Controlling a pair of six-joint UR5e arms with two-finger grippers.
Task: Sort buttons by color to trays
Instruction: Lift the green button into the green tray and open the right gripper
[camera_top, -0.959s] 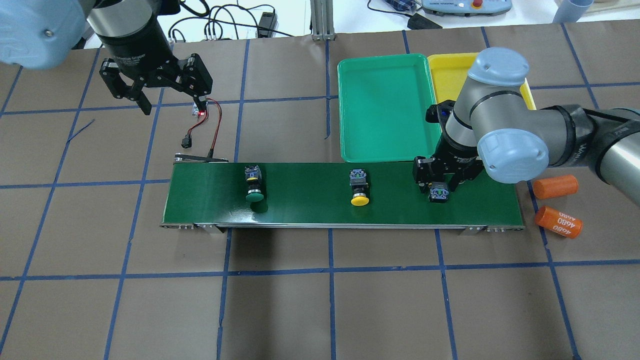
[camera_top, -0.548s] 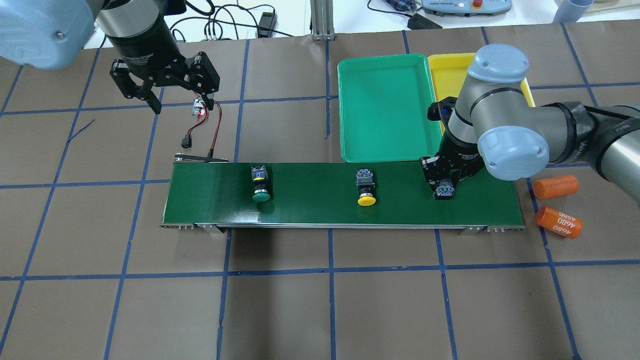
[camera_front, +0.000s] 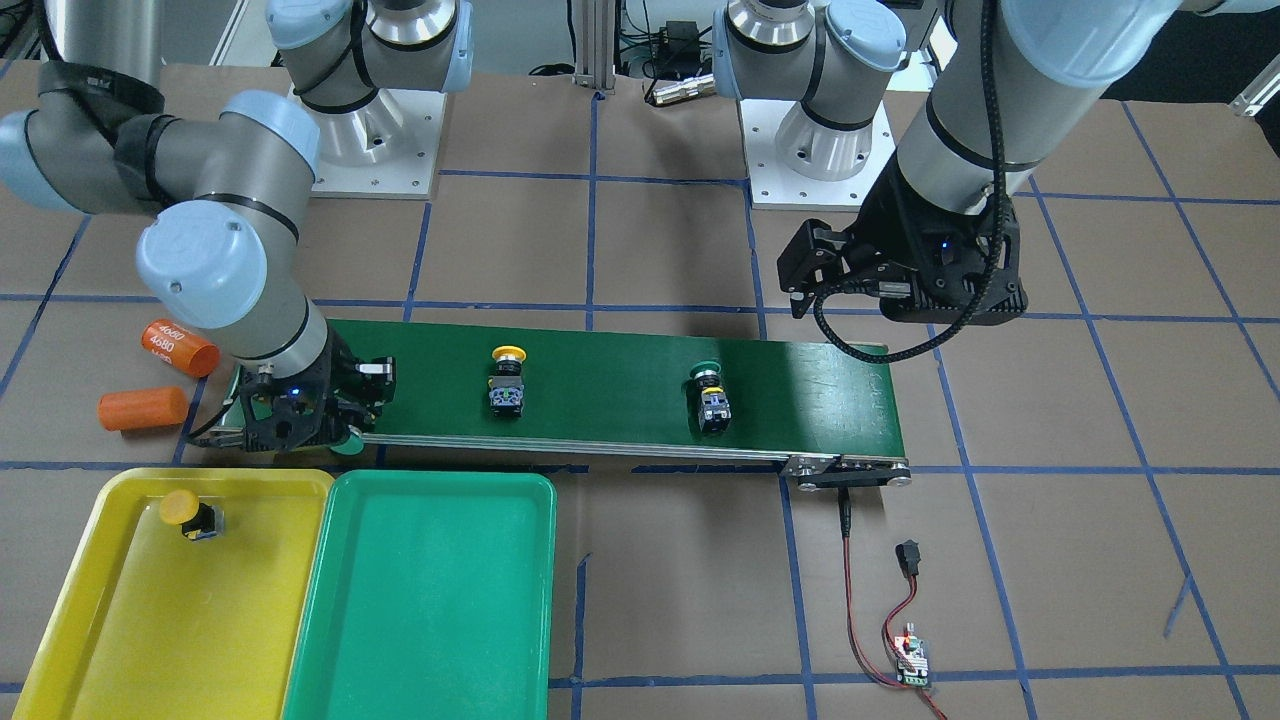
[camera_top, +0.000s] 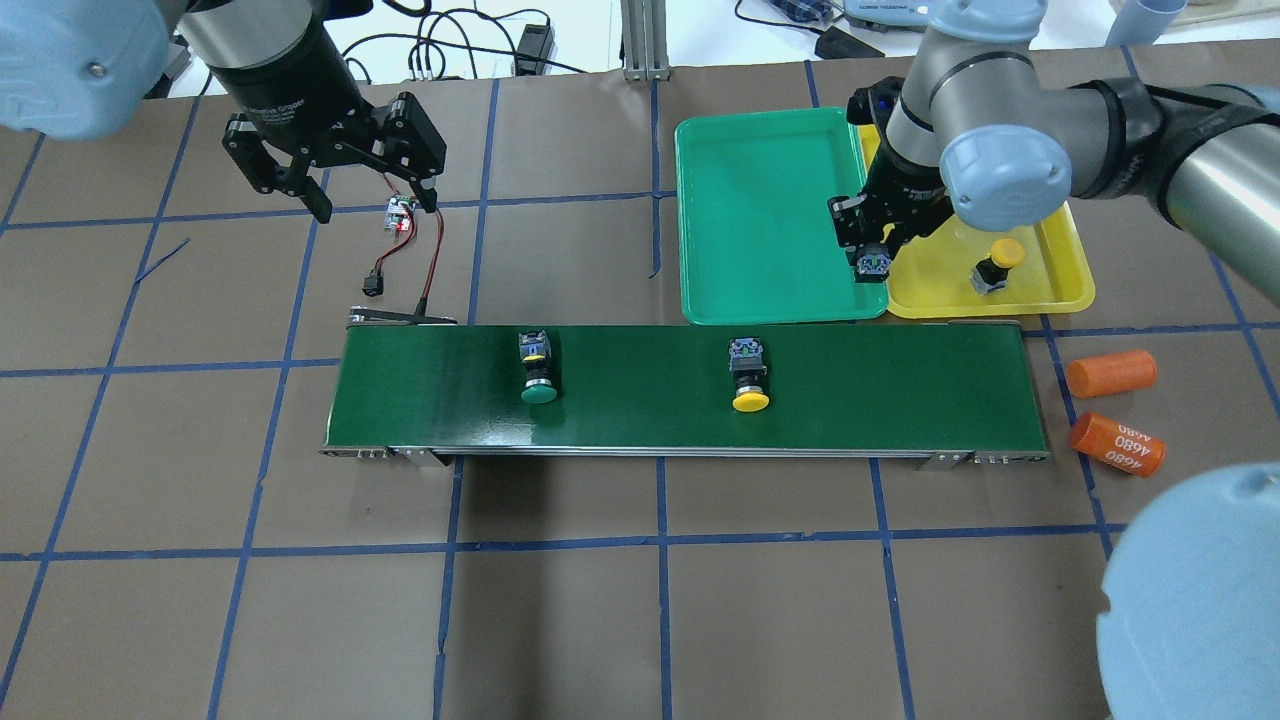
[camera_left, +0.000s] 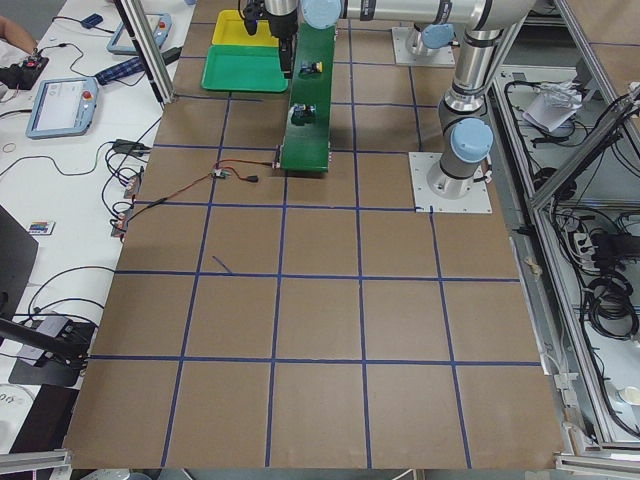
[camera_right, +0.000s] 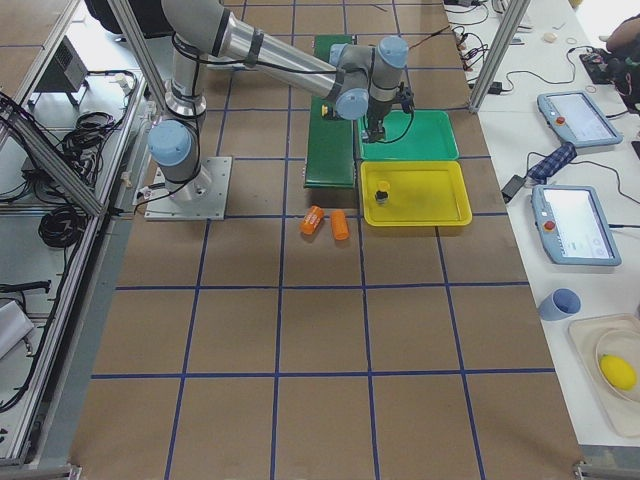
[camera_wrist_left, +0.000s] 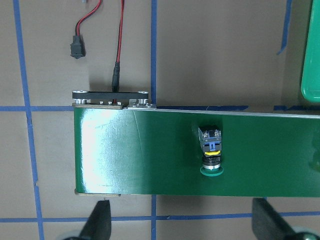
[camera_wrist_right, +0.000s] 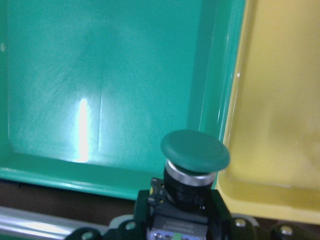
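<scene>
Four buttons (camera_top: 538, 375), two trays (camera_top: 760, 200)
Two on belt (camera_top: 640, 410), one in yellow tray (camera_top: 1040, 285); right hand (camera_top: 873, 255) grips green button (camera_wrist_right: 195, 150); left hand (camera_top: 375, 207) splayed.

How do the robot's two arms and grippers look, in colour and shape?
The left arm and right arm are silver-grey tubes with rounded light-blue joint caps. The left gripper and right gripper are black, each with two jointed fingers. A black ribbed cable loops at the left wrist, whose black collar carries small white lettering.

Robotics lab: teach pendants (camera_right: 577, 224), aluminium framing (camera_right: 497, 50), cables (camera_left: 605, 290)
</scene>
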